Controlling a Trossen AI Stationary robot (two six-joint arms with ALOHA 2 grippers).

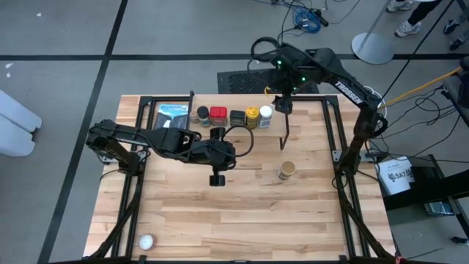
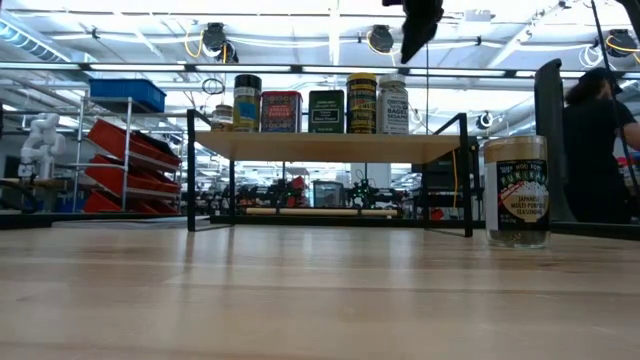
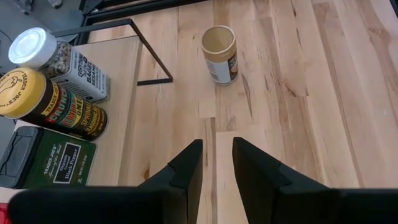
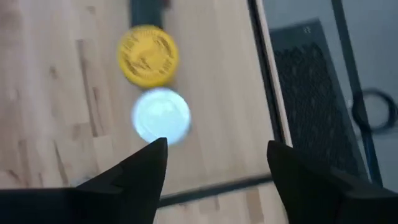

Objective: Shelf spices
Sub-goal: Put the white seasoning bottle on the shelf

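The shelf [image 2: 330, 146] stands at the table's far side. On its plank stand, in a row, a dark-lidded jar [image 1: 202, 114], a red tin [image 1: 218, 114], a black tin [image 1: 237, 117], a yellow-lidded jar [image 1: 251, 115] and a white-lidded jar [image 1: 265, 113]. A tan-lidded jar [image 1: 287, 170] stands upright on the table, near the right side. My right gripper [image 4: 217, 149] hangs open above the shelf's right end, over the white lid [image 4: 160, 115], touching nothing. My left gripper [image 3: 217, 144] hovers over the table's middle, its fingers a little apart with nothing between them.
A flat blue-and-black package [image 1: 172, 116] lies beside the shelf's left end. A small white ball [image 1: 146, 241] sits near the table's near left corner. Bare tabletop lies between the shelf and the near edge.
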